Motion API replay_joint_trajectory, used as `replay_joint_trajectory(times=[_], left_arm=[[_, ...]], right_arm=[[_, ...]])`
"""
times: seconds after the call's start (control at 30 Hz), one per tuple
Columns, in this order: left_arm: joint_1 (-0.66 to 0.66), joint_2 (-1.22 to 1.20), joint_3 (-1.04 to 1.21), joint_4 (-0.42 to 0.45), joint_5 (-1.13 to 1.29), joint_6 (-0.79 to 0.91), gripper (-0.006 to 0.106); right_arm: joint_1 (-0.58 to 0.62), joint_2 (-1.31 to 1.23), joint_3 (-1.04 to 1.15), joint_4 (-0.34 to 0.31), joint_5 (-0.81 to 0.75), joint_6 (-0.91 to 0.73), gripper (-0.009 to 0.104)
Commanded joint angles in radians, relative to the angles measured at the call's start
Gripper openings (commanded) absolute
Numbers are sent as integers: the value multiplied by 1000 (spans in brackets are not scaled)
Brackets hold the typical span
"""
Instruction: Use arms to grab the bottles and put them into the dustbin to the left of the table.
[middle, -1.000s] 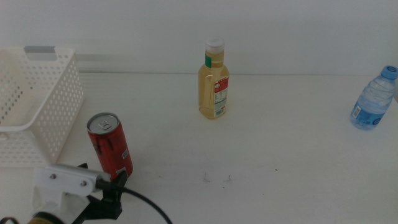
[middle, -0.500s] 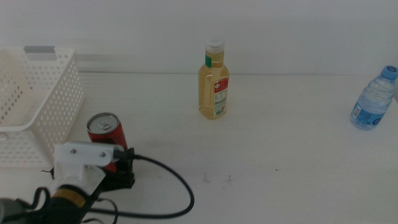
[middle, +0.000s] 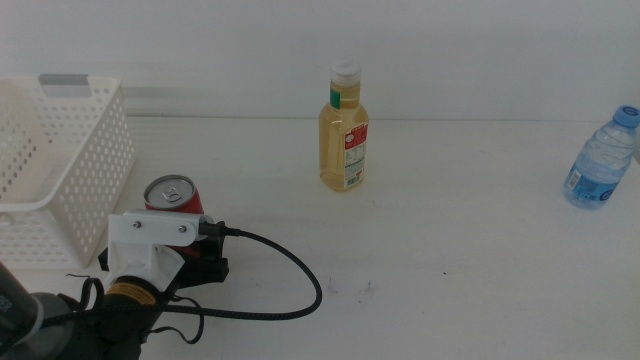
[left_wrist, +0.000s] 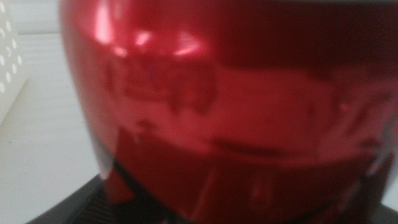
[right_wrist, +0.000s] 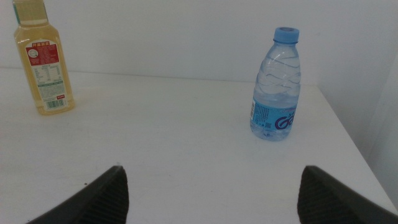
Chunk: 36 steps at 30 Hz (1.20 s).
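In the middle view, the left gripper (middle: 185, 262), with its white blocky body and looping black cable, is seen at the lower left of the frame, set right against the red can (middle: 172, 195). The can stands upright just right of the white dustbin (middle: 60, 160), which fills the left edge. In the left wrist view the can (left_wrist: 230, 112) fills nearly the whole frame, blurred by closeness, with a strip of the dustbin's lattice at the far left edge; the jaws themselves show dark at the bottom edge, but whether they are clenched on the can cannot be told.

The yellow bottle (middle: 344, 130) stands upright at the upper centre of the middle view, well apart from the can. The water bottle (middle: 603, 160) stands upright at the right edge, near the table's (middle: 450, 230) far right side.

The right gripper (right_wrist: 211, 193) is seen only in its own wrist view, its two dark jaws spread wide at the lower corners with nothing between them. Beyond them the yellow bottle (right_wrist: 43, 65) is seen at the upper left and the water bottle (right_wrist: 277, 84) right of centre.
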Motion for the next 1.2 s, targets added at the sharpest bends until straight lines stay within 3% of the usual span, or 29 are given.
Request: replay_joint_trajectory(times=[0.0, 0.17, 0.3, 0.43, 0.6, 0.87, 1.0, 1.17], left_arm=[[2, 2, -3, -13, 1, 15, 94], [2, 2, 1, -10, 11, 64, 85], [2, -8, 0, 13, 11, 126, 55], [2, -83, 39, 26, 29, 75, 22], [2, -243, 55, 26, 192, -2, 0], [2, -559, -9, 43, 725, 1, -2], [2, -657, -149, 104, 1117, 8, -2], [2, -675, -364, 112, 1485, 26, -2]], right_arm=[[-8, -5, 3, -13, -5, -6, 88], [-8, -5, 3, -13, -5, -6, 88], [-8, -5, 3, -13, -5, -6, 88], [-8, -5, 3, -13, -5, -6, 88], [-8, -5, 3, -13, -5, -6, 88], [-8, -5, 3, -13, -5, -6, 88], [-8, -5, 3, -13, -5, -6, 88], [-8, -5, 3, -13, -5, -6, 88]])
